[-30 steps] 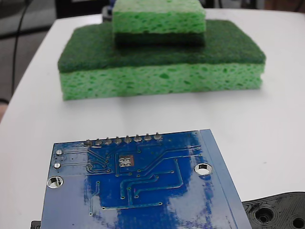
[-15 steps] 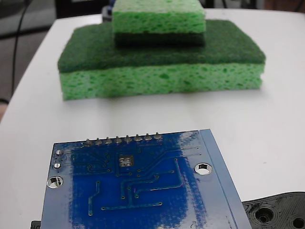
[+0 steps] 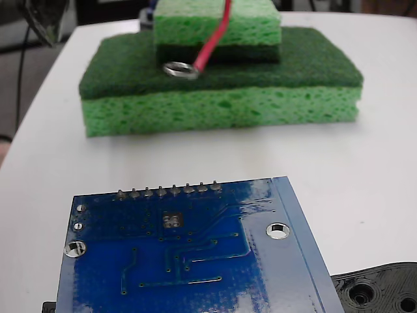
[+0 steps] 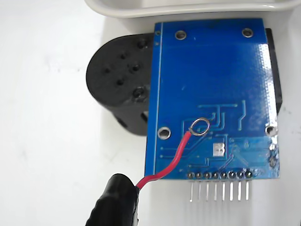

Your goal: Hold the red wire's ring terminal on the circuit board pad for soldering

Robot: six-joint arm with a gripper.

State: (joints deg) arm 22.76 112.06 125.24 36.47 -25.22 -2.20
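The white table is lying bare and open between the sponges and the board in the fixed view, leaving clear room there and to the board's right edge. The stacked green sponges are sitting at twelve o'clock, the small one on top of the large one. The circuit board is lying flat; in the wrist view its long axis is running from twelve to six o'clock, with the row of pins sticking out past its six o'clock edge. A black plastic part with holes is poking out from under its nine o'clock edge, and a pale tray rim is crossing the frame at twelve o'clock. No writing or label is readable on any of them. The gripper is showing only as a dark shape at seven o'clock in the wrist view, grasping the red wire at its tail end. The wire is pointing toward one o'clock there, curving gently up across the board. The ring terminal is appearing over the pale traces, at about eleven o'clock from the pad and near but not on it; in the fixed view the ring is hanging well above the board, in front of the sponges.
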